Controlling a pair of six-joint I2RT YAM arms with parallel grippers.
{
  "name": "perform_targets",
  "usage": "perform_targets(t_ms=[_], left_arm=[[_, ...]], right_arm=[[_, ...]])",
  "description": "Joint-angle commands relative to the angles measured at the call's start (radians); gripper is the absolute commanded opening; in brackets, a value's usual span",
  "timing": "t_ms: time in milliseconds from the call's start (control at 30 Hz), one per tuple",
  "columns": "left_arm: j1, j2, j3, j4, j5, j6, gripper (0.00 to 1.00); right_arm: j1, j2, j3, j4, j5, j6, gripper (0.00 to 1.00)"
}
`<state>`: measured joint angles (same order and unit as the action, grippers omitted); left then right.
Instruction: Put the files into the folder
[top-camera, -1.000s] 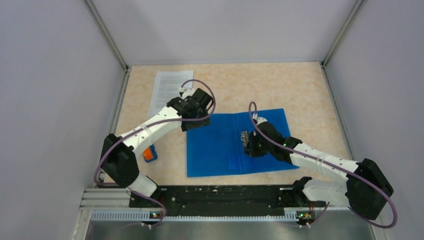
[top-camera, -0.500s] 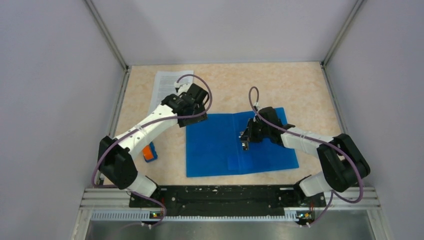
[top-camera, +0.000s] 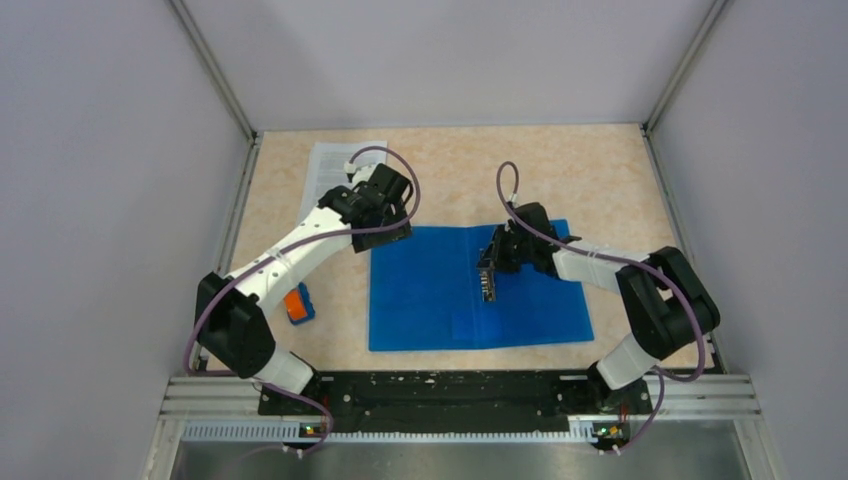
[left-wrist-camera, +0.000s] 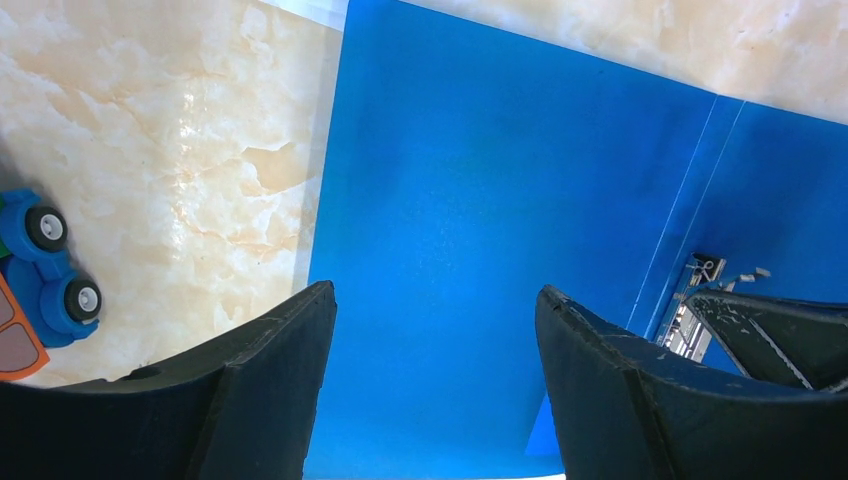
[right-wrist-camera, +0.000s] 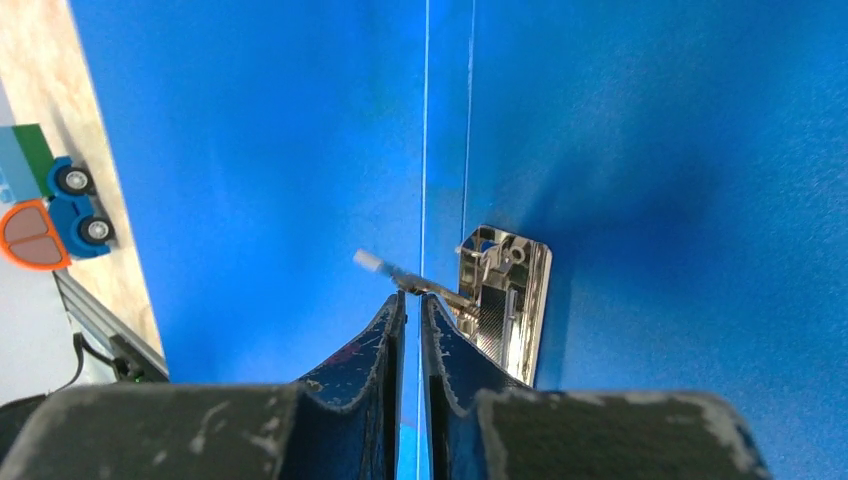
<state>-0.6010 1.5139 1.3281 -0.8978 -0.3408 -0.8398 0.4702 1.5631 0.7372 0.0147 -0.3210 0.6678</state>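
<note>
Since a second ago the right gripper (right-wrist-camera: 413, 298) is shifted farther up the spine of the folder (top-camera: 430, 300), which is laid open flat; its fingers are held nearly together against the clip lever (right-wrist-camera: 385, 268). The left gripper (left-wrist-camera: 435, 292) is held wide and empty over the folder's left edge. The files (top-camera: 335, 165) are seen far left, beyond it

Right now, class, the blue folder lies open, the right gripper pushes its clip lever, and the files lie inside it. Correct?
Not quite. The files lie outside the folder, on the table past its far-left corner, as the top external view shows. The folder is open and the right gripper pushes its clip lever.
</note>
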Motion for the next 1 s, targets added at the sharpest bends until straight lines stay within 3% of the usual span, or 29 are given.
perform_targets(t_ms=[0, 367, 533, 767, 967], left_arm=[[0.025, -0.020, 0.050, 0.040, 0.016, 0.037, 0.79], [0.155, -0.028, 0.117, 0.168, -0.005, 0.159, 0.84], [0.268, 0.033, 0.151, 0.278, -0.043, 0.229, 0.89], [0.499, 0.236, 0.213, 0.414, 0.041, 0.364, 0.95], [0.635, 0.404, 0.268, 0.491, 0.107, 0.463, 0.95]], right_arm=[[-0.010, 0.028, 0.079, 0.009, 0.055, 0.012, 0.11], [-0.009, -0.005, 0.183, -0.100, 0.078, -0.019, 0.26], [-0.007, -0.002, 0.279, -0.125, 0.070, -0.036, 0.44], [0.023, 0.240, 0.606, -0.144, 0.051, -0.076, 0.70], [0.046, 0.503, 0.906, -0.169, 0.044, -0.077, 0.77]])
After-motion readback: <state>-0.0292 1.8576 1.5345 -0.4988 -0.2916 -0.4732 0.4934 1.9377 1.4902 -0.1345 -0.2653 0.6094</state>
